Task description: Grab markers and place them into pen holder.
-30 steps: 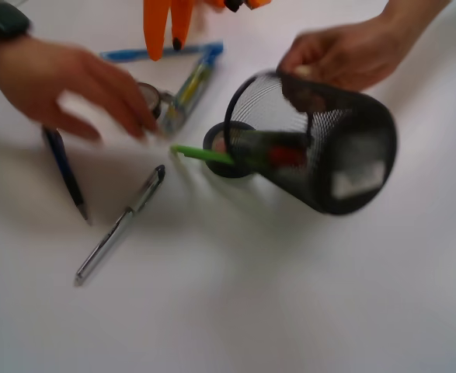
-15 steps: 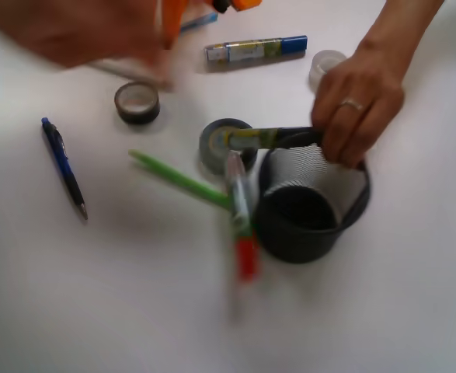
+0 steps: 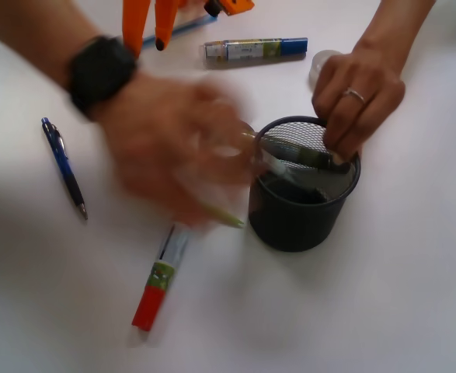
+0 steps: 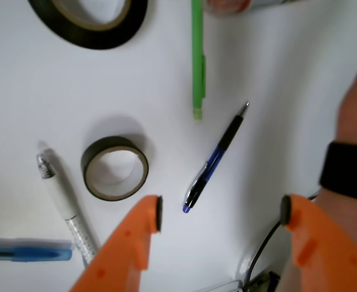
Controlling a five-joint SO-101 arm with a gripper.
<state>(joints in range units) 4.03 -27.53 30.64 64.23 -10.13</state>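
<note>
Two human hands crowd my pen holder (image 3: 301, 210), one a blur (image 3: 173, 155), gripper (image 4: 221, 213) gaping empty, red-capped marker (image 3: 160, 277) lying clear.

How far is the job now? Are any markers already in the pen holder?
One marker-like item leans inside the pen holder, held by a person's hand. The gripper is open and empty, so the robot has nothing in hand. Still left: the red-capped marker lying on the table and the blue-capped marker near the far edge.
</note>
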